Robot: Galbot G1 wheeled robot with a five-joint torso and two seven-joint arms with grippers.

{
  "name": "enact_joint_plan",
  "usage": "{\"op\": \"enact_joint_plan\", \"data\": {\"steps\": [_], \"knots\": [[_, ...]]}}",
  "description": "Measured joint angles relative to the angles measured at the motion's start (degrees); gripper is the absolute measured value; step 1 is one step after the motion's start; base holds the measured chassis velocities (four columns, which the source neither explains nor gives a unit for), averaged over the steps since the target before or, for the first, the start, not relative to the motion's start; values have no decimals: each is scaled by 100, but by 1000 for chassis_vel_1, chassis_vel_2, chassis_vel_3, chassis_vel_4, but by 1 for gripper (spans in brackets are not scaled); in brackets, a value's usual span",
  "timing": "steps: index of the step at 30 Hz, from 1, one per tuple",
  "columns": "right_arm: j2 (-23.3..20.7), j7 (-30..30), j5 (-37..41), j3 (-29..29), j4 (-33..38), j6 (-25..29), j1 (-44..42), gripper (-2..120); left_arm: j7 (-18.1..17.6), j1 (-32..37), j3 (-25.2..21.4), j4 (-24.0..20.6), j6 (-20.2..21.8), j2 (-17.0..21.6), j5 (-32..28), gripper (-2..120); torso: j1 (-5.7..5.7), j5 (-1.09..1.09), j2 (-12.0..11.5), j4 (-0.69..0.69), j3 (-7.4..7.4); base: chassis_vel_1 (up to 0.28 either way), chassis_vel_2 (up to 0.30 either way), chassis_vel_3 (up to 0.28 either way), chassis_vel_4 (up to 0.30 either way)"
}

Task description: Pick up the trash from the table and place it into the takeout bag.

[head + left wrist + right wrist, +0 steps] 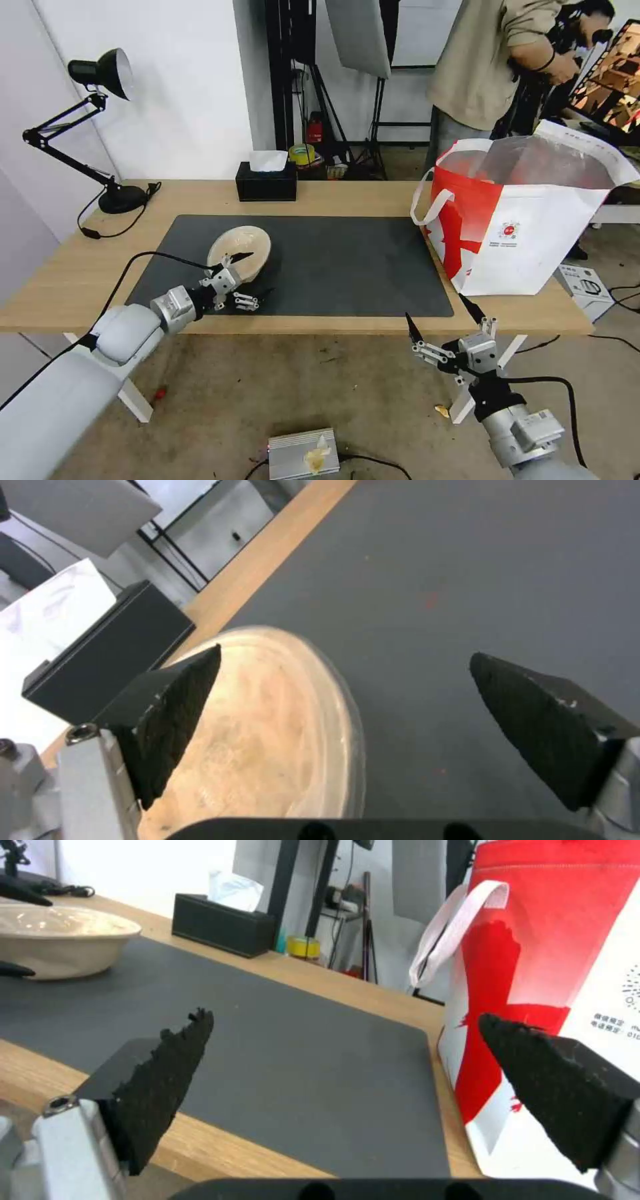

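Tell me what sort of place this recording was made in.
Likely a staged lab or studio, not a real dining room: light stands and a reflector panel behind the table, a person filming, loose cables on a bare floor.

Silver arms, black pointed fingertips (413, 329)

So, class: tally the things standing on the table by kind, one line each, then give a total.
Beige bowl: 1
Takeout bag: 1
Black tissue box: 1
Desk lamp: 1
Dark grey mat: 1
Total: 5
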Motion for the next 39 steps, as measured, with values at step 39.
{"op": "enact_joint_plan", "data": {"steps": [39], "knots": [[0,0,0,0,0,0,0,100,-47,-219,-113,632,-56,-165,416,100,0,0,0,-1,0,0,0,0,0]]}}
